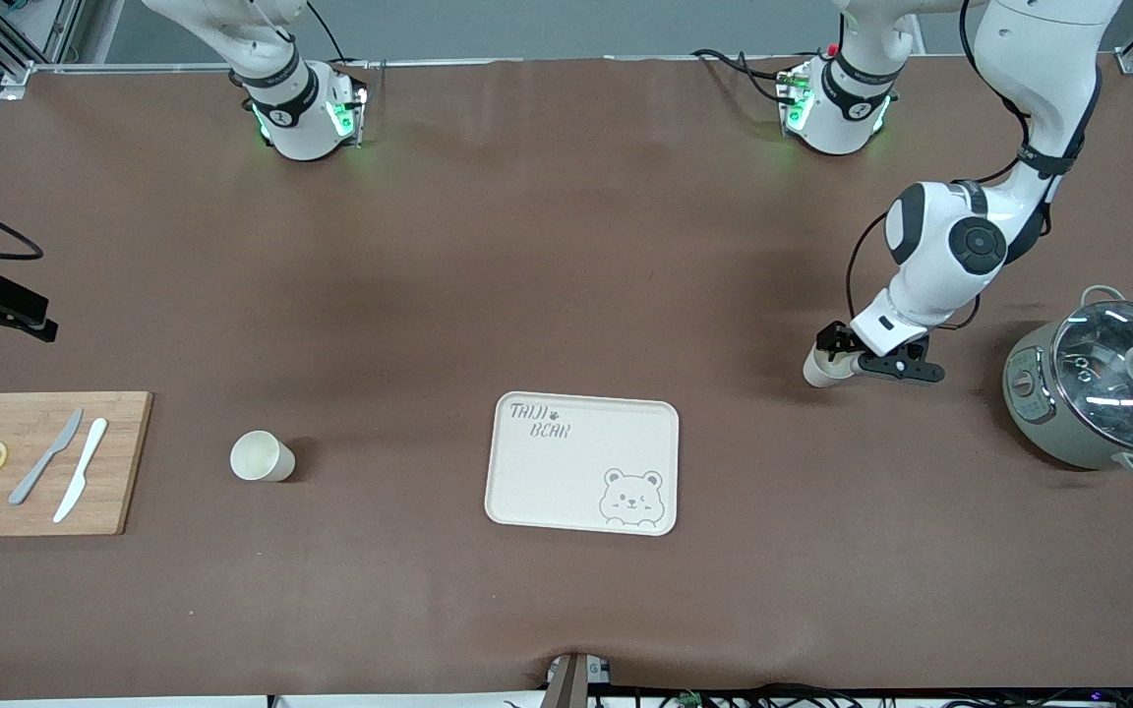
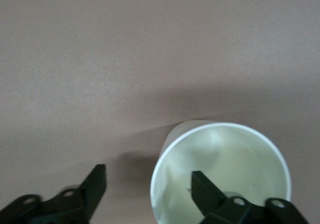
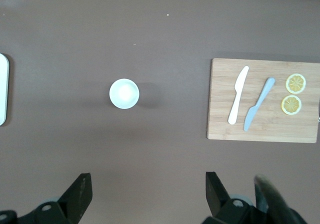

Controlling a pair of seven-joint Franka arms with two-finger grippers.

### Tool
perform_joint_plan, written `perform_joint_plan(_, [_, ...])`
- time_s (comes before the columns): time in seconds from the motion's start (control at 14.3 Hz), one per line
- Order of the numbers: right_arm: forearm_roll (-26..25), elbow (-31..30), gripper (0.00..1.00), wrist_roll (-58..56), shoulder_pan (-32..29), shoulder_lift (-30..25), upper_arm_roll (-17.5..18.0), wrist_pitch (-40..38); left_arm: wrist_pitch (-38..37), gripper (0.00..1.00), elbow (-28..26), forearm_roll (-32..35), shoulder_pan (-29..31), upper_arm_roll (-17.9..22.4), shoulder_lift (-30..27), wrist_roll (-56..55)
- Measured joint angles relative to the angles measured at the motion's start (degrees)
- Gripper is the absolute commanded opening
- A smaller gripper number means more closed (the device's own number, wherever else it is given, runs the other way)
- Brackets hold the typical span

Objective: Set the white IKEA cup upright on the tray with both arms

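Our left gripper (image 1: 847, 362) sits low at the table toward the left arm's end, jaws parted and straddling the rim of a white cup (image 2: 220, 171): one finger (image 2: 207, 194) inside the mouth, the other outside the wall, no firm clamp visible yet. We judge this cup stands upright, its mouth toward the wrist. The tray (image 1: 581, 462) lies well apart, near the table's middle. Our right gripper (image 3: 145, 194) waits open, high above a second cup (image 1: 261, 457).

The front camera looked down from high across the table (image 1: 566, 246), facing both bases. The left wrist camera sat close above one cup (image 2: 220, 174). The right wrist camera hung high, sharing the cutting board (image 3: 265, 101) with the front view.
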Motion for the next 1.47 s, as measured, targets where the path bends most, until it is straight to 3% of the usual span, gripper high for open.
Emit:
perform_joint_plan(0.63, [0.06,-0.35,1.0,-0.01,1.96,5.65,0.12,3.51,0.44,0.0,0.33,0.0,0.08,0.11,1.02,0.01])
perform_joint_plan(0.91, [-0.05,-0.42,1.0,-0.36,1.54,10.1,-0.35,8.1,-1.17,0.0,3.35,-0.01,-0.03,-1.65,-0.55,-3.79])
perform_joint_plan(1.05, [-0.09,-0.41,1.0,-0.6,1.29,11.65,-0.61,9.76,-9.48,0.0,7.61,-0.01,-0.22,-5.13,-1.76,-9.98])
perform_joint_plan(1.26, [-0.06,-0.42,1.0,-1.29,0.71,13.44,-0.86,11.77,-24.34,0.0,18.15,-0.01,-1.45,-10.51,-2.3,-21.0])
perform_joint_plan(1.47, [0.0,-0.49,1.0,-2.32,0.44,15.93,-0.83,12.41,-31.84,0.0,27.66,-0.01,-5.31,-11.68,-0.56,-29.86])
